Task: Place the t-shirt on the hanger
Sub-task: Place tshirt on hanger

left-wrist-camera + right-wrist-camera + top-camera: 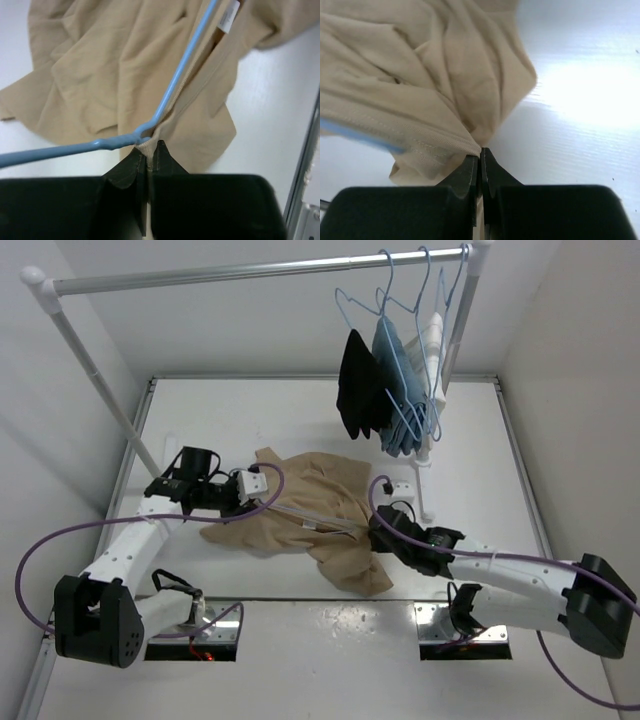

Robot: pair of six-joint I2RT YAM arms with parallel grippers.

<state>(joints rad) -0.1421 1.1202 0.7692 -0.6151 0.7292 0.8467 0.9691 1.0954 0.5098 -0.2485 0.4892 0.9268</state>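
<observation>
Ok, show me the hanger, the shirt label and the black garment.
hanger [175, 82], left wrist view, blue wire arm.
shirt label [227, 17], left wrist view, label's middle.
black garment [357, 385], top view, its middle.

Far tabletop [270, 415] open; rack pole [100, 375] blocks left, hanging garments [390, 390] far right; t-shirt [310, 505] covers middle.

Left wrist view: thin light-blue wire hanger [176, 79] runs off left and top edges, hook out of frame. Small white collar label [228, 16] cut by top edge, print unreadable. Can't tell if left gripper [148, 146] pinches the wire too. Top view: hanger mostly buried in tan short-sleeved cloth t-shirt [320, 492]. Right wrist view: hanger just a blurred blue strip, half under a hem; shirt cut off top and left.
</observation>
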